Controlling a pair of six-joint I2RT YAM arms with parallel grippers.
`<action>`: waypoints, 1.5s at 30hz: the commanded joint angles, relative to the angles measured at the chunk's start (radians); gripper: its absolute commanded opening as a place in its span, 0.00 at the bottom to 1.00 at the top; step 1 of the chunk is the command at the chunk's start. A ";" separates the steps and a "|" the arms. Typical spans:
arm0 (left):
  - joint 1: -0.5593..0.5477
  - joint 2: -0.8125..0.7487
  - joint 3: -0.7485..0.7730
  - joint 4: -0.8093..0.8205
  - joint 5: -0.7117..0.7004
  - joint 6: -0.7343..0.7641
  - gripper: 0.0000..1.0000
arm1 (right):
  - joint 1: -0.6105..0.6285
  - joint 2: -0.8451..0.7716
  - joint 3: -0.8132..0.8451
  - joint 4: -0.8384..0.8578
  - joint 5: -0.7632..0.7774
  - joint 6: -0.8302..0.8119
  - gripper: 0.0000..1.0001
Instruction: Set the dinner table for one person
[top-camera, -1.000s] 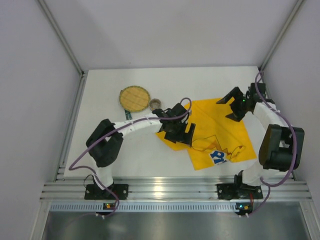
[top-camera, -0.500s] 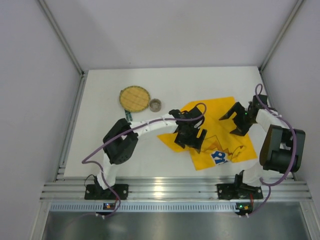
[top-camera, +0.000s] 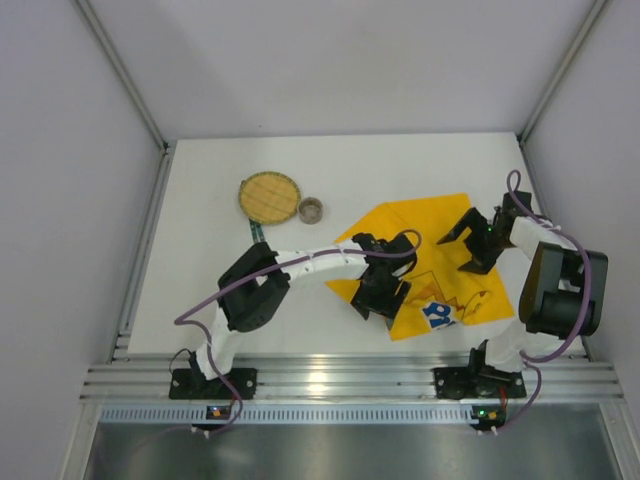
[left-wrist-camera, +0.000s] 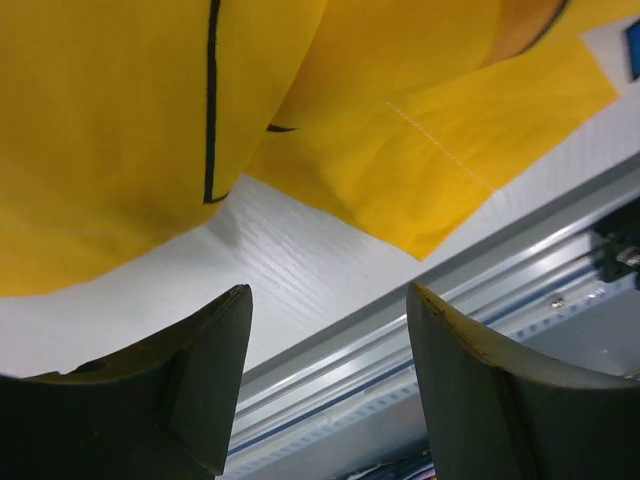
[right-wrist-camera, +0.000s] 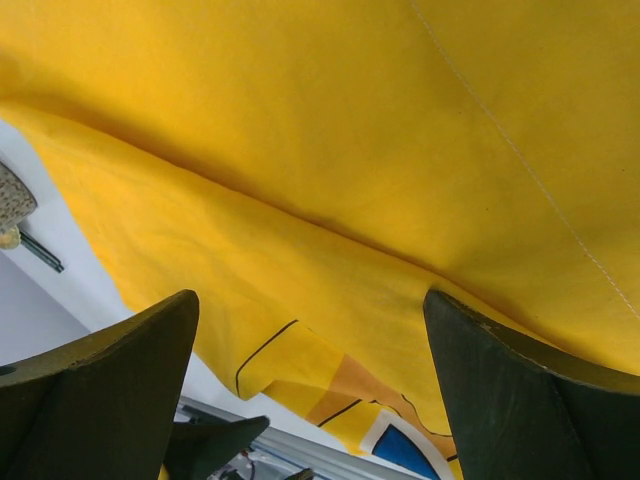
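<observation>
The white dinner table (top-camera: 210, 270) carries a yellow cloth (top-camera: 420, 225) with a blue-lettered print, spread at the right. My left gripper (top-camera: 385, 303) hovers over the cloth's near left edge, open and empty. In the left wrist view its gripper (left-wrist-camera: 328, 292) frames bare table (left-wrist-camera: 280, 250), with the cloth's edge (left-wrist-camera: 150, 120) beyond it. My right gripper (top-camera: 461, 248) is open over the cloth's right part. In the right wrist view that gripper (right-wrist-camera: 310, 297) spans a fold of the cloth (right-wrist-camera: 350, 150) and holds nothing.
A round woven mat (top-camera: 270, 197) lies at the back left with a small cup (top-camera: 311, 210) beside it. A dark utensil handle (top-camera: 256, 229) pokes out under the mat. The ribbed aluminium rail (top-camera: 340, 375) runs along the near edge. Walls close in on both sides.
My left gripper has moved right and toward the near edge across the cloth. The cloth's left part now lies flatter. My right gripper has shifted slightly toward the near side.
</observation>
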 joint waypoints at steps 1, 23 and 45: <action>-0.020 0.063 0.030 -0.052 0.010 0.009 0.68 | -0.008 -0.005 0.037 0.000 -0.006 -0.020 0.95; -0.015 0.268 0.133 0.077 0.074 0.000 0.35 | -0.008 -0.035 -0.009 0.006 0.022 -0.042 0.95; 0.150 -0.334 -0.721 0.242 -0.145 -0.088 0.00 | 0.018 0.011 -0.004 0.031 0.011 -0.033 0.94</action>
